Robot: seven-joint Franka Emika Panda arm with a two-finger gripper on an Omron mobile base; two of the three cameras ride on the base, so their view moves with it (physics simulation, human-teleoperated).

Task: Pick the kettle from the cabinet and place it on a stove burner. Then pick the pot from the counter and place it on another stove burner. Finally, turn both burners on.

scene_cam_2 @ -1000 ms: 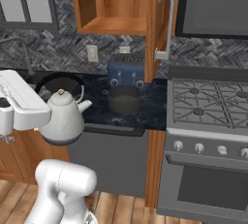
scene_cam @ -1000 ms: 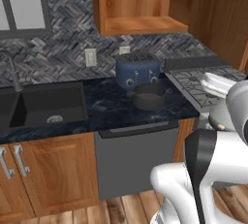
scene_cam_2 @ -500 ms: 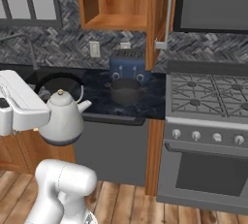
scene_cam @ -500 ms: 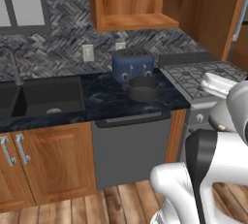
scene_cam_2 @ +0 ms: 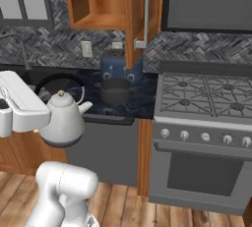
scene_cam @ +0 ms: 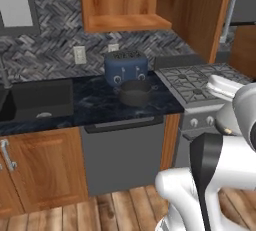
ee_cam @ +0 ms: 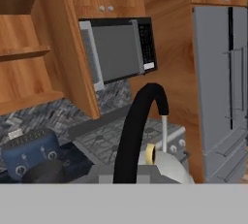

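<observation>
A white kettle (scene_cam_2: 61, 119) hangs in mid-air in front of the lower cabinets, carried by its black arched handle in the closed gripper (ee_cam: 127, 172); the fingertips themselves are hidden at the bottom of the hand view, where the handle (ee_cam: 138, 126) rises straight up from them. In the right base view the kettle sits level, spout pointing toward the stove (scene_cam_2: 206, 98), well short of it and higher than the counter (scene_cam: 95, 100) top.

The dark marbled counter runs between a black sink (scene_cam: 40, 100) and the grey gas range. On it a low dark pot (scene_cam: 134, 92) stands just in front of a blue toaster (scene_cam: 125, 66), near the stove's edge. The burners (scene_cam_2: 184, 101) under their grey grates are bare, and a row of round knobs (scene_cam_2: 205, 136) lines the range front.

Above the counter the wall cabinet (scene_cam: 127, 0) stands open, its door (scene_cam_2: 142, 17) with a long silver bar handle swung out toward the room. A herringbone grey backsplash (scene_cam: 55, 35) carries a white outlet (scene_cam: 79, 54). A grey dishwasher front (scene_cam: 122, 152) sits below the counter, with a wood plank floor (scene_cam_2: 142, 209) beneath. The hand view also takes in a microwave (ee_cam: 118, 48) above the range and a steel fridge (ee_cam: 223, 87) beside it.
</observation>
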